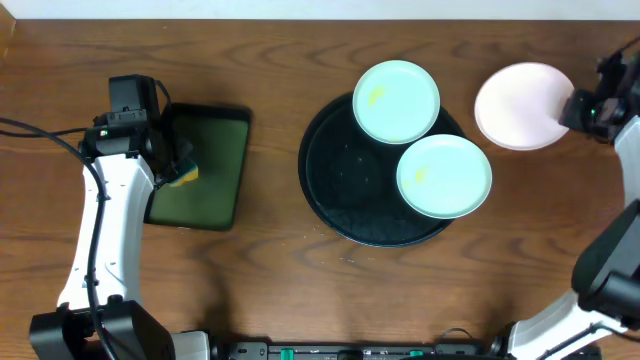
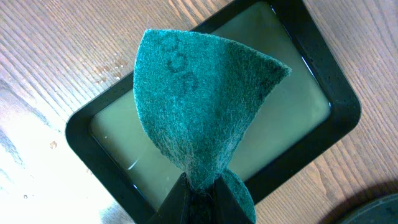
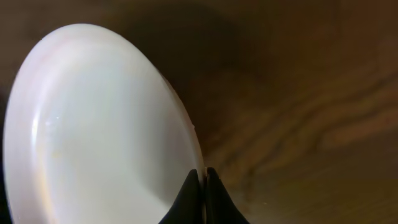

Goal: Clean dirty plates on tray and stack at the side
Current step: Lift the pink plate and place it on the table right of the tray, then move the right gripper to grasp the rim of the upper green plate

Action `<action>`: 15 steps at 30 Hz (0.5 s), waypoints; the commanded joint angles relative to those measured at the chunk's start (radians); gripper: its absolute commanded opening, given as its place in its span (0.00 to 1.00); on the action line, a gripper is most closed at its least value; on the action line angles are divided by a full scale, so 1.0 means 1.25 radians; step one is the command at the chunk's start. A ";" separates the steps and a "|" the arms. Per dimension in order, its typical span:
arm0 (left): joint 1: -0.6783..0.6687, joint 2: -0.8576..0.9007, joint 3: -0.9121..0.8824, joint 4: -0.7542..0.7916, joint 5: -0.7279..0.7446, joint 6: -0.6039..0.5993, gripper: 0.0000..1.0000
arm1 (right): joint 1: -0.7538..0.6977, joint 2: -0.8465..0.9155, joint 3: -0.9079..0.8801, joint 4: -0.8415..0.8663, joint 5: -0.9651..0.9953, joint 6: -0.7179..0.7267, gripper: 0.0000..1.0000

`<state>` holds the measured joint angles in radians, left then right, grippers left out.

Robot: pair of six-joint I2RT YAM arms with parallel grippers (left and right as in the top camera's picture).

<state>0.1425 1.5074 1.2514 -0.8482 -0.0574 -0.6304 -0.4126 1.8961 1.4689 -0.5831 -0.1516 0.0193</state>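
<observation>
**A:** Overhead first?

**B:** The right gripper is clamping the white plate by its rim, holding it off the round black tray. Beyond that plate from the claw, the cyan plate and mint plate are sitting on the tray, showing yellow smears.

**A:** Left wrist?

**B:** The left gripper is pinching a green scouring pad, with the rectangular tray lying beneath the claw.

**A:** Right wrist?

**B:** The fingers are squeezing the plate's edge. I'm judging two plates are waiting to be cleaned, and nothing is stacked.

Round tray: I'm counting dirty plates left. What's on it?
Two plates with yellowish smears sit on the tray: far plate, overhanging the rim, and near plate. The tray floor beneath them is covered.
</observation>
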 commanded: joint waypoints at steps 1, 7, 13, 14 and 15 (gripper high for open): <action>0.002 -0.008 -0.003 0.001 -0.005 0.007 0.07 | -0.010 0.052 0.003 0.004 -0.039 0.029 0.03; 0.002 -0.008 -0.003 0.001 -0.005 0.008 0.08 | -0.010 0.076 0.003 0.005 -0.038 0.029 0.53; 0.002 -0.008 -0.003 0.003 -0.005 0.008 0.07 | 0.008 0.010 0.003 -0.002 -0.102 0.030 0.71; 0.002 -0.008 -0.003 0.003 -0.005 0.007 0.08 | 0.017 -0.005 0.003 0.001 -0.127 0.041 0.72; 0.002 -0.008 -0.003 0.003 -0.005 0.007 0.08 | 0.027 -0.016 0.003 0.005 -0.144 0.057 0.72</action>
<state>0.1425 1.5074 1.2514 -0.8459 -0.0578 -0.6304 -0.4221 1.9594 1.4689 -0.5850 -0.2363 0.0566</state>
